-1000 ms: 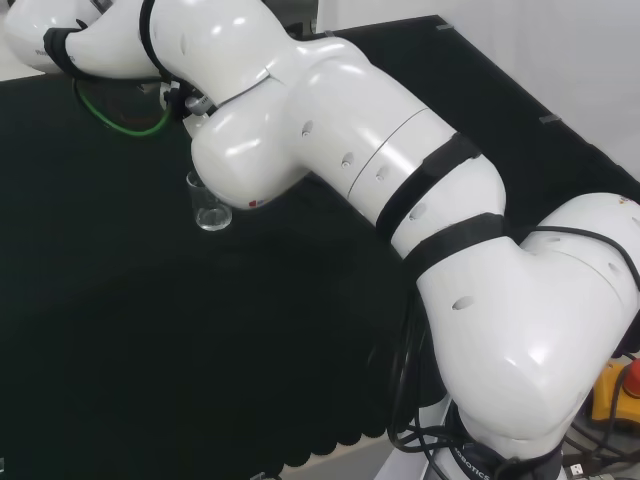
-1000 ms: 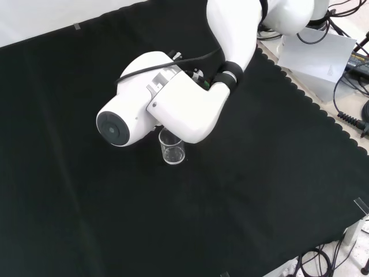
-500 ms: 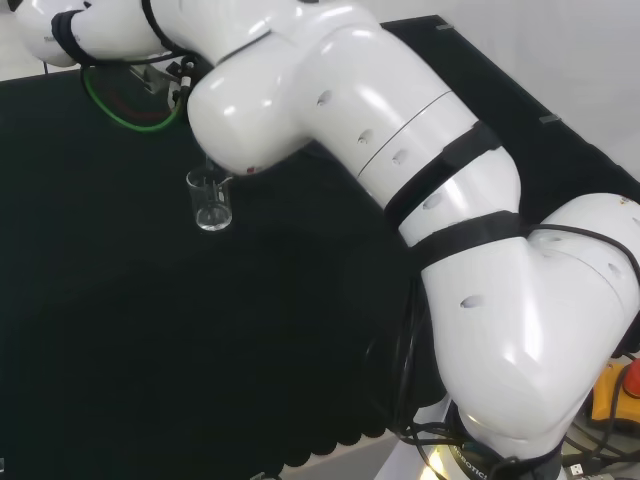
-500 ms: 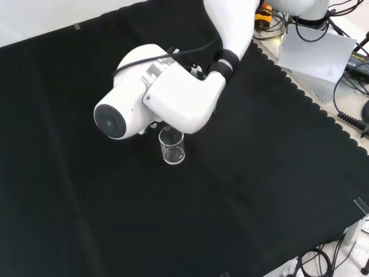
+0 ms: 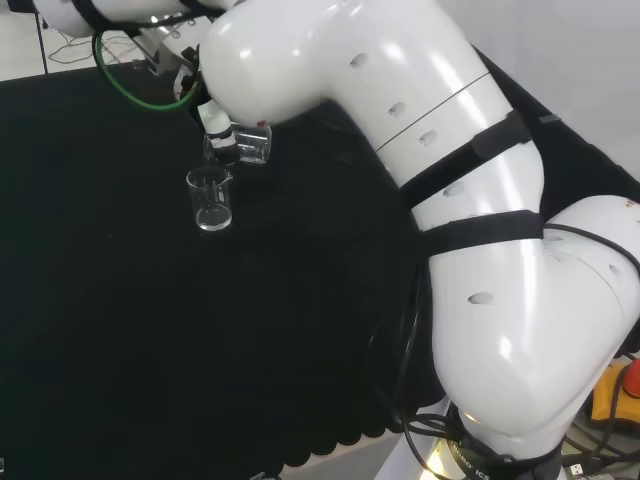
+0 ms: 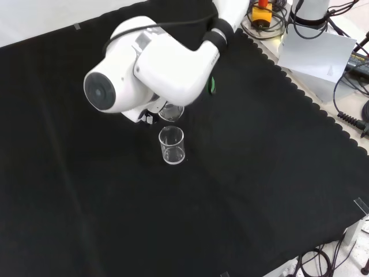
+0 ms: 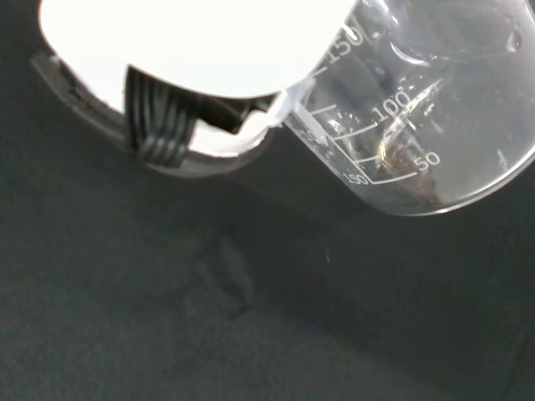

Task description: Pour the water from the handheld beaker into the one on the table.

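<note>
Here, handheld beaker (image 5: 252,145) tipped in fingers (image 5: 214,120), above table beaker (image 5: 211,199).

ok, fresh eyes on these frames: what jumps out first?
The big white arm dominates, sweeping across the head view from lower right to upper left. Next comes the held beaker, tipped on its side just above the upright beaker standing on the black cloth. In the wrist view the held beaker looms close, with graduation marks down its wall.

hand (image 5: 215,125) mostly behind arm link (image 5: 330,60), handheld beaker (image 7: 418,109) cropped at edge
</note>
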Robot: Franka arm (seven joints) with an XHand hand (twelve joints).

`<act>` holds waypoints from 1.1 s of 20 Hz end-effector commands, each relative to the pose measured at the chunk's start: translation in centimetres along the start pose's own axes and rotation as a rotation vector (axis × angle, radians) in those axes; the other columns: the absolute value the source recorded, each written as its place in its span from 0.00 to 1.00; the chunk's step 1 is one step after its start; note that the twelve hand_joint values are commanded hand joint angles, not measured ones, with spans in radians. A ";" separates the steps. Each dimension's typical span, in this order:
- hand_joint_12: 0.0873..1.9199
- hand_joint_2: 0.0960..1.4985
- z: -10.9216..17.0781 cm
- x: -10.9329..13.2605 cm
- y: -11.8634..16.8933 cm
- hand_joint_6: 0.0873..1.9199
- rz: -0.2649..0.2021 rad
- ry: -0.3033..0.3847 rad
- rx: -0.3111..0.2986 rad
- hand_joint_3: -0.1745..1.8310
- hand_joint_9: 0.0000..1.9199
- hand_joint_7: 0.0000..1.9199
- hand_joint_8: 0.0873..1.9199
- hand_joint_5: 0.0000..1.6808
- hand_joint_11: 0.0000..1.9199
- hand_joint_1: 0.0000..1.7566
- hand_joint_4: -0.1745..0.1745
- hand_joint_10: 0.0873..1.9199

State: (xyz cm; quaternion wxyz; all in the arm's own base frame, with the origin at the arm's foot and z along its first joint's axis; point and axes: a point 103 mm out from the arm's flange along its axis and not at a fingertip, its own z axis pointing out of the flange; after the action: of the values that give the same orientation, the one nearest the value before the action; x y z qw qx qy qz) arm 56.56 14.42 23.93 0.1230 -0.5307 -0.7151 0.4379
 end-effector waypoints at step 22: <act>0.56 0.30 2.1 -5.4 1.1 0.63 -0.136 0.302 -0.227 0.63 0.64 0.56 0.64 0.59 0.48 0.81 0.00 0.58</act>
State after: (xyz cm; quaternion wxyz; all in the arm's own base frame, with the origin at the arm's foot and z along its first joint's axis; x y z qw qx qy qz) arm 58.01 9.20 23.57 0.1926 -0.5501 -0.7638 0.2774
